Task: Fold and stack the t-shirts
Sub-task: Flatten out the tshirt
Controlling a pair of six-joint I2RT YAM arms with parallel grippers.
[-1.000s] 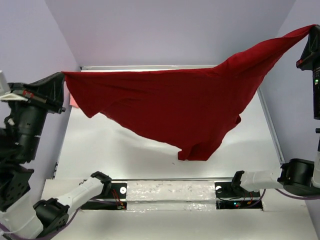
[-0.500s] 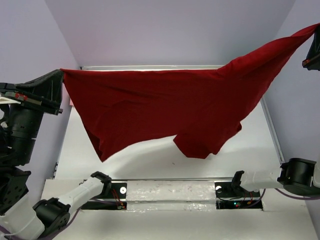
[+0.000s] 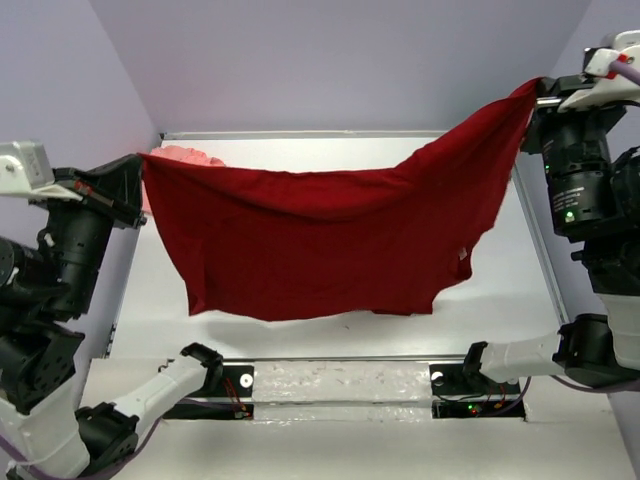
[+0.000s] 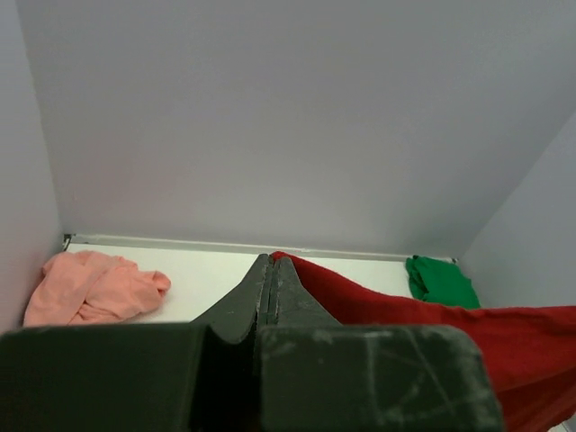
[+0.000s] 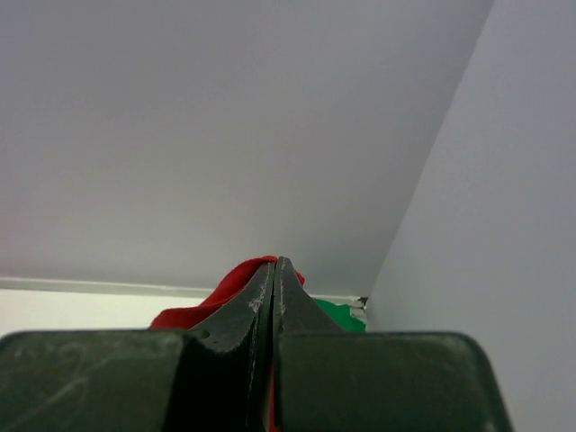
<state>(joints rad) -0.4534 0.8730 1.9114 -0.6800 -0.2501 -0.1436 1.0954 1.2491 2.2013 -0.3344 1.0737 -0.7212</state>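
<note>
A dark red t-shirt [image 3: 320, 240] hangs spread out in the air between two robot arms, above a white table [image 3: 505, 300]. The left gripper [image 3: 140, 168] has its fingers pinched together on the shirt's upper left corner, at the table's left side. The right gripper [image 3: 535, 92] is clamped in the same way on the opposite upper corner, which it holds higher, at the table's right side.

The top edge of the cloth sags in a shallow curve between the two grips and rises toward the right. The bottom edge hangs roughly level over the near part of the table. Whether it touches the surface cannot be told.

A pink t-shirt [image 4: 90, 286] lies crumpled on the table in the far left corner. A green t-shirt [image 4: 441, 281] lies folded in the far right corner. From the left wrist camera, the closed fingertips meet in a point, and red cloth runs away from them to the right. From the right wrist camera, red cloth bulges just beyond the closed fingertips.
</note>
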